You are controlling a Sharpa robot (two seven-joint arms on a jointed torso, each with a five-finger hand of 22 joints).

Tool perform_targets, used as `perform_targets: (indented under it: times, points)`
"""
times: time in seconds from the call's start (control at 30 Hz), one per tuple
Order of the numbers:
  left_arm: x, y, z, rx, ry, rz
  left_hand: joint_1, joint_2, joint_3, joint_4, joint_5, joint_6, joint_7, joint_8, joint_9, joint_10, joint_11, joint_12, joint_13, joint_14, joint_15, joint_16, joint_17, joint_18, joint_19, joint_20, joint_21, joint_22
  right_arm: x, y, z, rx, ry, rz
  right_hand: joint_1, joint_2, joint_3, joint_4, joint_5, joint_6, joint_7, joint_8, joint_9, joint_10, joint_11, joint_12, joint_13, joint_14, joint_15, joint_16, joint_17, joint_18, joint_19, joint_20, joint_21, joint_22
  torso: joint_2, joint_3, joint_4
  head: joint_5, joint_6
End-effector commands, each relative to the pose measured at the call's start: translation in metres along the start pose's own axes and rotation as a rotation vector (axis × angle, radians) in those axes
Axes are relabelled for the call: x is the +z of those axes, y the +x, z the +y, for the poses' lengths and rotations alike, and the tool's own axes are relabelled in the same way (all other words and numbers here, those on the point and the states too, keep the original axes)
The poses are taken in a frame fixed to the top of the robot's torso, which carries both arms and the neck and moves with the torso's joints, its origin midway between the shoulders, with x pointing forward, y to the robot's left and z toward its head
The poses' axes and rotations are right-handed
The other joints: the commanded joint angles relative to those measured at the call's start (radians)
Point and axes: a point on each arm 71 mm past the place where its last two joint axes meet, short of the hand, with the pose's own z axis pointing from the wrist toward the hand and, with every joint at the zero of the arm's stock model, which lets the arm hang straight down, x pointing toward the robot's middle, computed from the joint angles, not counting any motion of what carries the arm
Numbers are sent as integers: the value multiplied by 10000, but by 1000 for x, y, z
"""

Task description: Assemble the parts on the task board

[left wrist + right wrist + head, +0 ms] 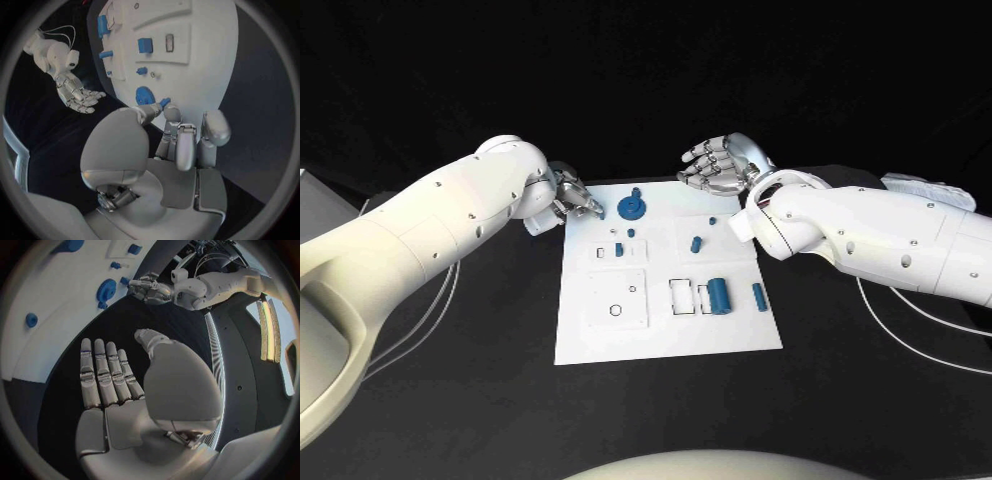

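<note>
Parts lie spread over the white board [596,340], which sits flat in the middle of the black counter [473,400]. One of them is a round blue disc [635,207] with a little knob on top, near the far edge of the board. Just in front of it is one tiny blue peg [619,248], and a small blue block [697,241] lies a bit to the side. Closer to the robot, a fat blue roller [720,295] rests beside a small white frame [682,297], and a thin blue bar [759,295] lies near the board's right edge. A square white plate [615,297] with a hole in it sits on the left part of the board. The left robot hand [571,203] is at the far left corner of the board, just beside the round blue disc. Its fingers [187,145] are curled in, and the left wrist view shows a small blue piece [164,102] right at the fingertips, but I cannot tell if the hand is holding it or only touching it. The right robot hand [718,165] is held up past the far right corner of the board, palm open, fingers [106,375] straight and side by side, holding nothing.
</note>
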Motion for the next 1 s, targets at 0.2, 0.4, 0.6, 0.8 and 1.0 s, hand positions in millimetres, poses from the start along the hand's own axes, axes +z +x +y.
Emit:
perform_targets:
  times: [0.2, 0.4, 0.6, 0.8, 1.0]
  points:
    - [1, 4, -2, -28, 193, 363, 308, 117, 585, -510, 52, -179, 26, 100, 37, -18, -1, 22, -108, 696, -60, 63, 1694, 22, 55, -19, 100, 87, 0, 1, 2, -32, -132, 115, 38, 96, -45, 0, 32, -42, 609, 29, -9, -74, 26, 63, -8, -76, 14, -27, -14, 134, -73, -11, -25, -11, 1, -4, -7, -6, -3]
    - [1, 5, -1, -31, 186, 451, 300, 128, 653, -594, 49, -222, 61, 79, 24, -21, 25, 12, -136, 695, -43, 64, 1691, 17, 61, -8, 112, 107, 0, 0, 1, -30, -126, 119, 38, 96, -45, 0, 32, -42, 609, 29, -9, -74, 26, 63, -8, -76, 14, -27, -14, 134, -73, -11, -25, -11, 2, -4, 4, -13, -5]
    - [1, 5, 0, -37, 190, 489, 146, 52, 615, -570, 54, -225, 87, 58, 1, -10, 55, 26, -137, 687, -16, 56, 1672, 20, 48, 14, 106, 93, 0, 0, 1, -34, -116, 116, 40, 105, -51, 0, 34, -39, 612, 37, -10, -75, 28, 76, -25, -78, 16, -37, -24, 134, -84, -7, -26, -30, 6, -6, -9, -6, 5]
    - [0, 4, 2, -66, 174, 482, -64, -71, 566, -533, 121, -184, 91, 43, -31, 15, 62, 61, -116, 689, -2, 60, 1674, 21, 49, 34, 113, 102, 0, -1, 1, -39, -106, 107, 40, 105, -51, 0, 34, -39, 612, 37, -10, -75, 28, 76, -25, -78, 16, -37, -24, 134, -84, -7, -26, -30, 5, -6, 5, -24, -5]
    - [-2, 3, 5, -68, 160, 488, -481, -380, 379, -408, 142, -136, 109, -14, -108, 30, 80, 87, -138, 680, 13, 50, 1648, 26, 39, 52, 110, 94, 0, -1, 0, -44, -100, 98, 40, 105, -51, 0, 34, -39, 612, 37, -10, -75, 28, 76, -25, -78, 16, -37, -24, 134, -84, -7, -26, -30, 3, -7, 3, -29, -14]
